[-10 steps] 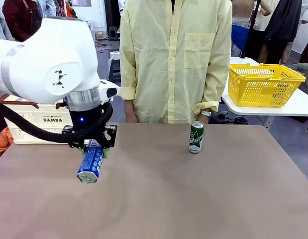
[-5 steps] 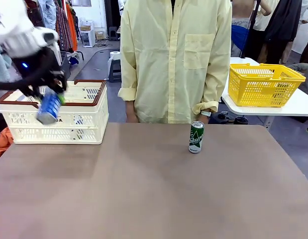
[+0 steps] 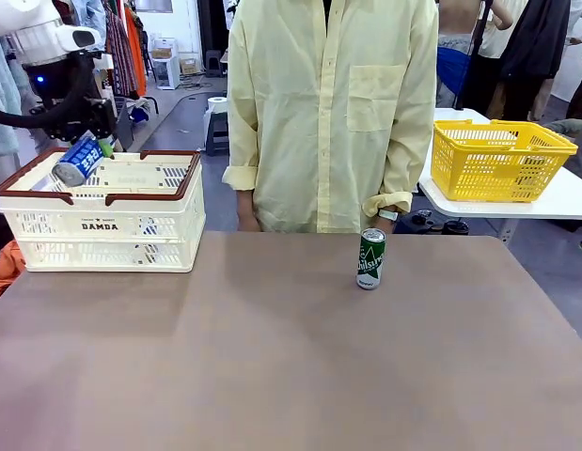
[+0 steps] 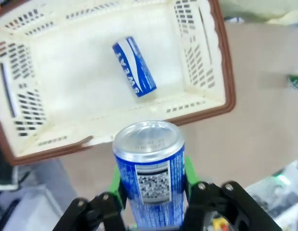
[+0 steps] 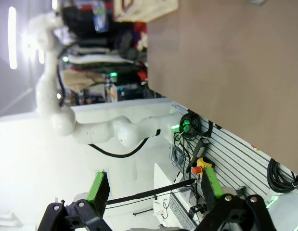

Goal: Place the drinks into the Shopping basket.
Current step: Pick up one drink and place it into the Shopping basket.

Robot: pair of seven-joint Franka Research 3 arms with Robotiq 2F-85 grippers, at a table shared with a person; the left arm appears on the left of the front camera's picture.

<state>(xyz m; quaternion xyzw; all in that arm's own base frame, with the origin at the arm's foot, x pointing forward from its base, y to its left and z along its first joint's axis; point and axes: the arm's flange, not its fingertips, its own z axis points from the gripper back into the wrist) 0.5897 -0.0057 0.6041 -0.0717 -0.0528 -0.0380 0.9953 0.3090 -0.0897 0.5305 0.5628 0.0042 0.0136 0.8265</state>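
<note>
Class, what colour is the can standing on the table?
The can is green with white lettering; best in front view.

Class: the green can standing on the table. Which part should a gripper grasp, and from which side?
Take the green can around mid-body, pads on opposite curved sides. It stands upright, alone on the table, so coming down from above, probably on the robot's side, suits it; the person stands close behind.

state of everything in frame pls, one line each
left gripper: shut on held blue can
held blue can: tilted, in the air at the Shopping basket rim
second blue can: lying on its side inside the basket
green can: upright on the table
right gripper: open, empty
</note>
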